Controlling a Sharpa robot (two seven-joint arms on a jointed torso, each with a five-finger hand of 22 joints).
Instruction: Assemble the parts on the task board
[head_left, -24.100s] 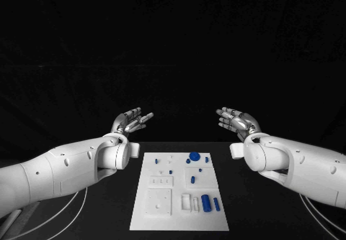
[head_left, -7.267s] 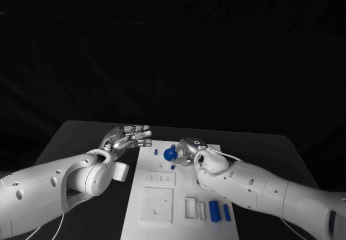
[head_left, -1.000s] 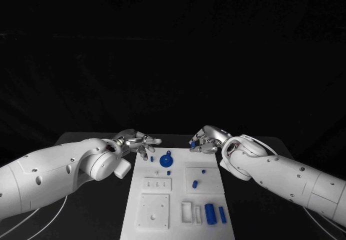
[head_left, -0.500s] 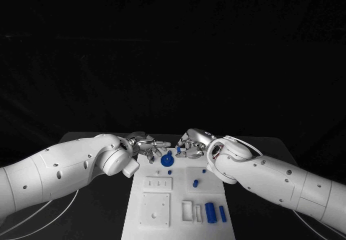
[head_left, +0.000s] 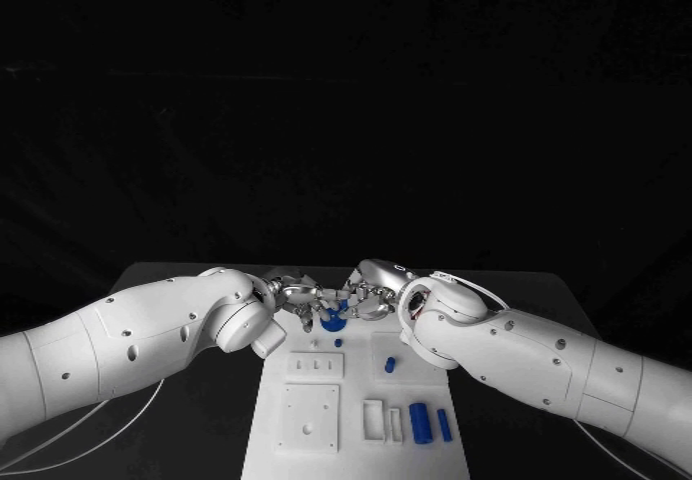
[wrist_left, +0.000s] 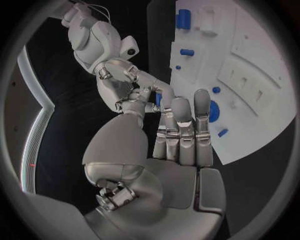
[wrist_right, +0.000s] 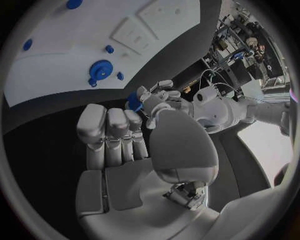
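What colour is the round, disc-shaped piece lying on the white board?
Blue. The round piece shows best in the right wrist view, lying on the task board.

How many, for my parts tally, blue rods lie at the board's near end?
2: a thick rod and a thin rod beside it, at the board's near right corner. The left hand and right hand may hide more.

Dim black surround, bright overhead light on task board (head_left: 353, 400), heavy fisheye bend + dark rim in wrist views.
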